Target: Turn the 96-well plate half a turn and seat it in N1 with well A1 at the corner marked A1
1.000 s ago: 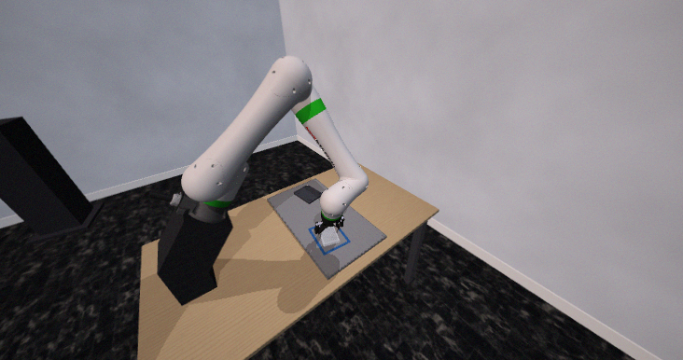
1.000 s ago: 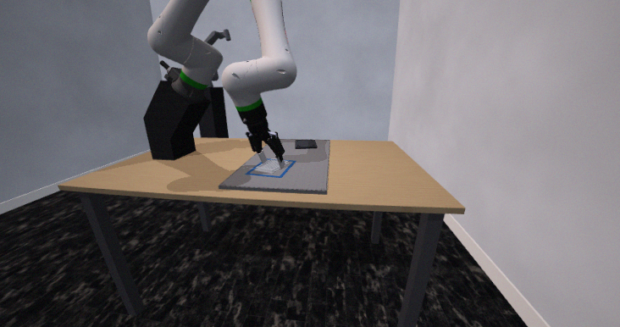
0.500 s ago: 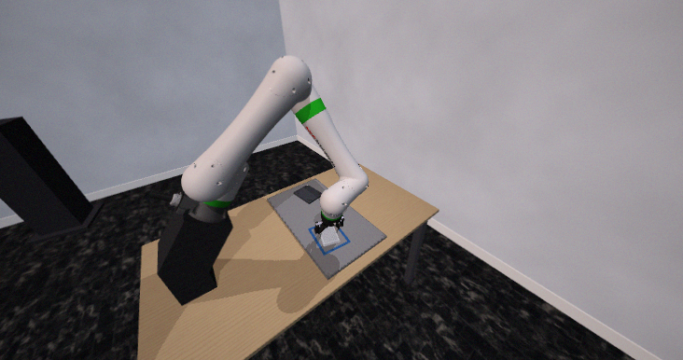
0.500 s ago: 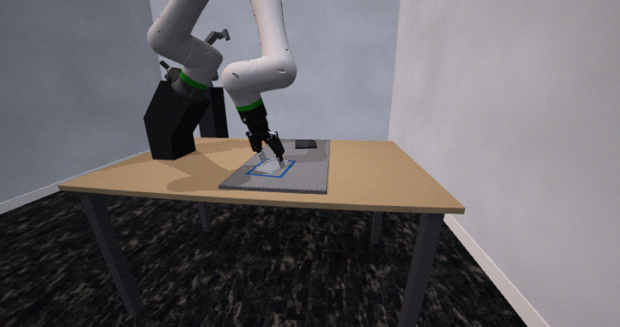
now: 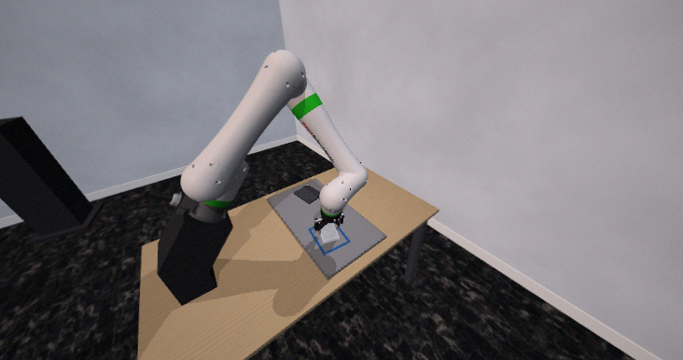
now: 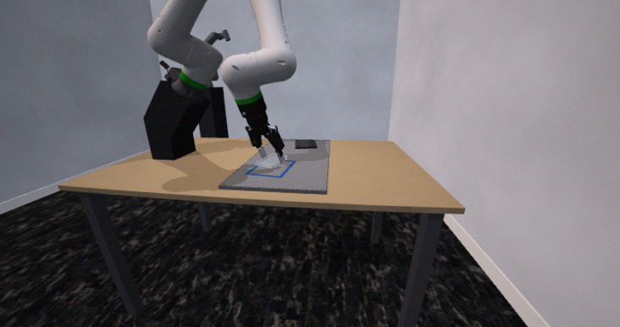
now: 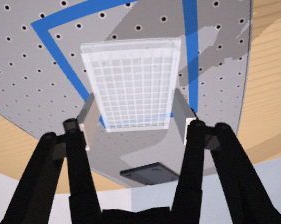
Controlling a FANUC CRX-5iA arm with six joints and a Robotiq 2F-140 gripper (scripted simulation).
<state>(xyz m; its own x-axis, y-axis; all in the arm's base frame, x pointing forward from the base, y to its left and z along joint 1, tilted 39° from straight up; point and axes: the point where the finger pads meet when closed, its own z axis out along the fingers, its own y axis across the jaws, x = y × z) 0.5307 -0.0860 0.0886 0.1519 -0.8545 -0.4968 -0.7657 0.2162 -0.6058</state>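
Note:
The white 96-well plate (image 7: 132, 83) sits over the blue taped outline B1 on the grey deck. It also shows in the top view (image 5: 329, 234) and the exterior view (image 6: 269, 159), where it looks tilted, its far edge raised. My gripper (image 7: 135, 101) is shut on the plate, one finger on each long side near its nearer end. The gripper also shows in the top view (image 5: 328, 222) and the exterior view (image 6: 271, 151). The dark plate nest N1 (image 5: 306, 193) stands without a plate at the far end of the deck, and shows in the exterior view (image 6: 306, 143) and the wrist view (image 7: 151, 175).
The grey perforated deck (image 6: 281, 173) lies on a wooden table (image 6: 368, 173). The arm's black base (image 6: 171, 123) stands at the table's far left. A wall runs along the right side.

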